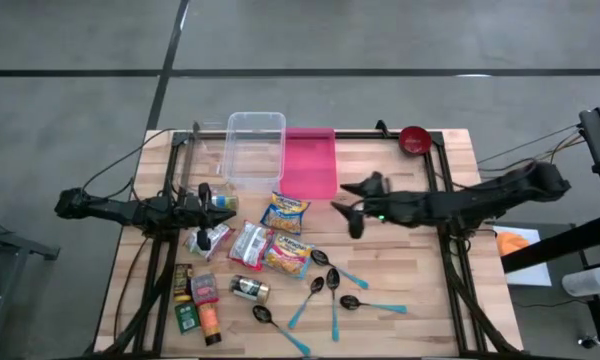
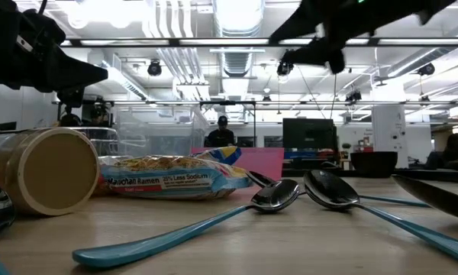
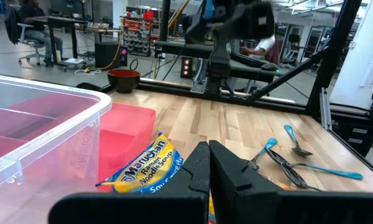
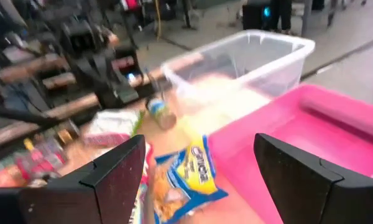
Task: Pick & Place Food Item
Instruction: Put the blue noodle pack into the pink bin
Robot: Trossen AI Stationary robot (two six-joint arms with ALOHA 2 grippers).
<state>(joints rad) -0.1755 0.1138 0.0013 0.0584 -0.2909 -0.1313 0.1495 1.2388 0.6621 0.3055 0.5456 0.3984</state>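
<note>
Right gripper (image 1: 348, 208) hangs above the table (image 1: 420, 290) with jaws spread wide, nothing between them, just beside the near edge of the pink tray (image 1: 311, 163). Left gripper (image 1: 208, 205) is pressed together, empty, parked near the clear plastic bin (image 1: 254, 148), over the clutter on the left.

Likely target: the ramen packet (image 1: 286, 212), lying flat on the table just in front of the bin and touching the pink tray's front corner. It sits between the two grippers, a bit closer to the right one, toward the table's left side from it. In the right wrist view the packet (image 4: 185, 177) shows below, between the spread fingers. Its long axis runs roughly across the table, slightly tilted. A second packet (image 1: 288, 254) lies nearer the spoons (image 1: 325, 285).

Judgement: right arm is better placed; descend and shift left.
</note>
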